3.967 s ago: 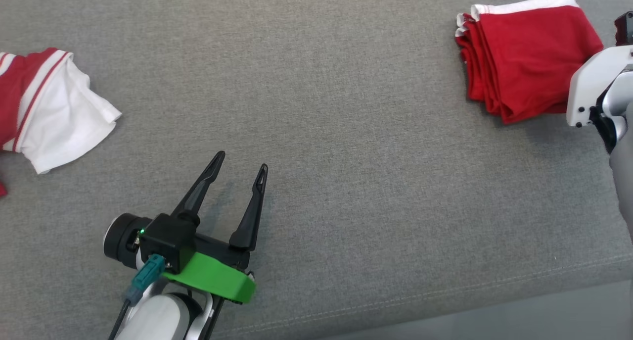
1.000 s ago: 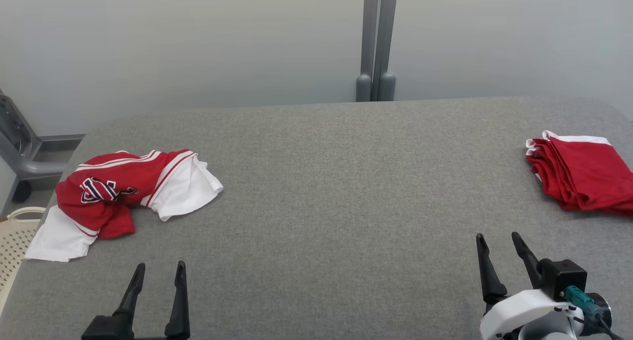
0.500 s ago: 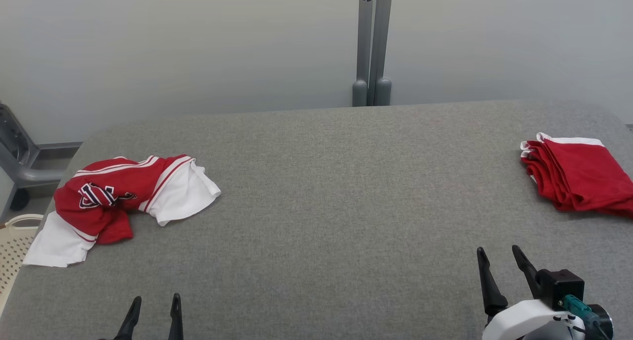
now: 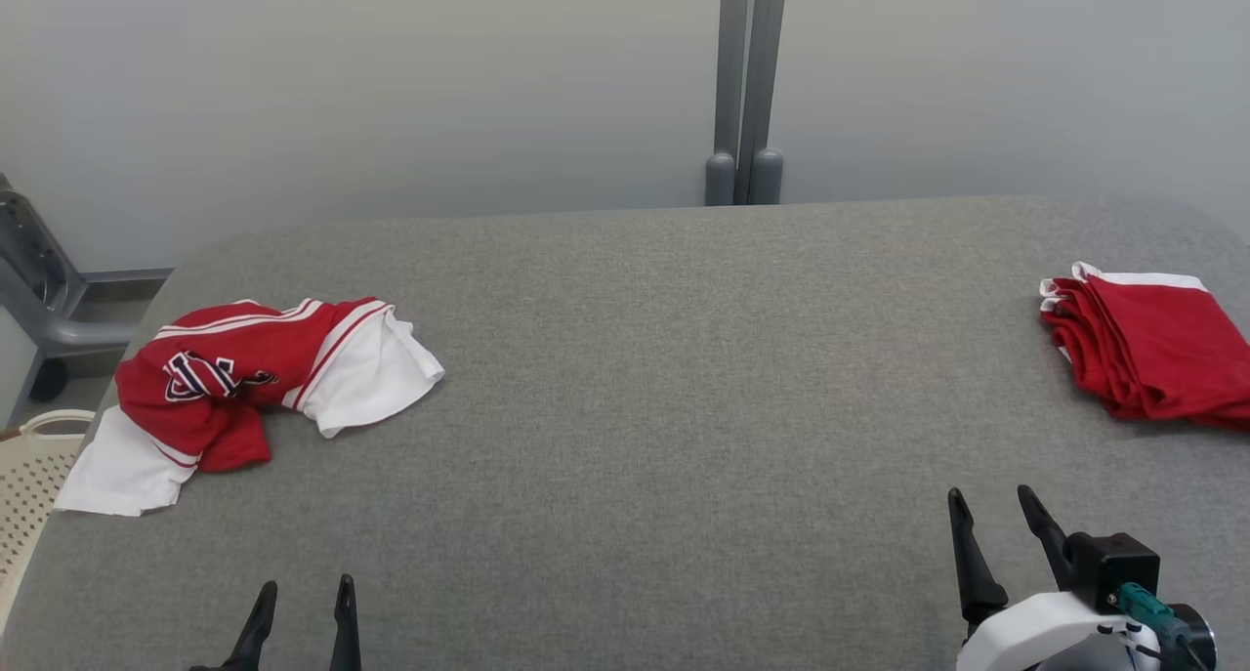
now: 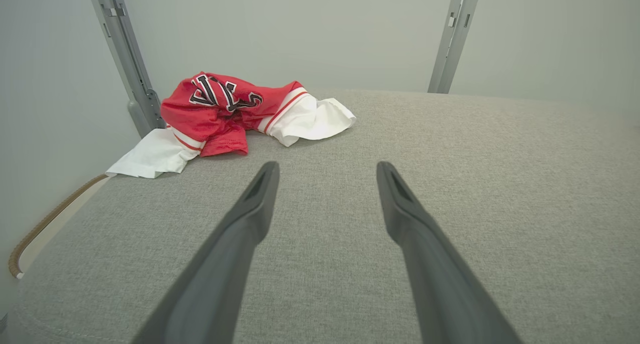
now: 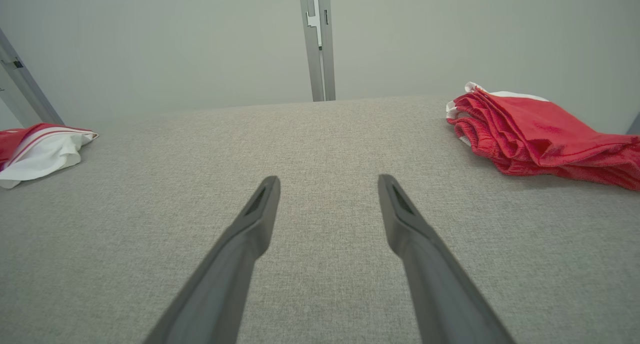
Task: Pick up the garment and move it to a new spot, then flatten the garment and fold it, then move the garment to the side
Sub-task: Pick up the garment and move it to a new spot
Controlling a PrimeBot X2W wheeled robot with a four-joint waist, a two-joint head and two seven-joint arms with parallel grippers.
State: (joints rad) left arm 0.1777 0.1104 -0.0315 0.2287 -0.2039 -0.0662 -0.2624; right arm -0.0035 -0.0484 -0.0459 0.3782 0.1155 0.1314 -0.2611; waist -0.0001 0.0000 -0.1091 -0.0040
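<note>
Two garments lie on the grey bench (image 4: 684,407) in the head view: a crumpled jersey (image 4: 225,383), red and white, at the left edge about midway between near and far, and a folded red garment (image 4: 1152,349) at the right edge, well apart from it. The jersey's long axis runs left to right, slanting from a white corner at the near left to a white end that points right toward the bench's middle; its dark lettering faces up. The folded garment's long axis slants from far left to near right, its stacked fold edges facing left and white trim along the far side. The left jaws stand spread at the near left, fingers (image 4: 344,622) pointing far, holding nothing; the right jaws stand spread at the near right, fingers (image 4: 965,554) likewise empty. A pale basket (image 4: 29,476) sits off the bench's left edge. From the left wrist, spread fingers (image 5: 250,219) point over bare bench (image 5: 500,184), with the jersey (image 5: 220,108) ahead and to the left, apart from them. From the right wrist, spread fingers (image 6: 405,224) aim over bare bench (image 6: 150,184); the folded garment (image 6: 540,133) lies far right, and the jersey's white end (image 6: 40,153) far left.
</note>
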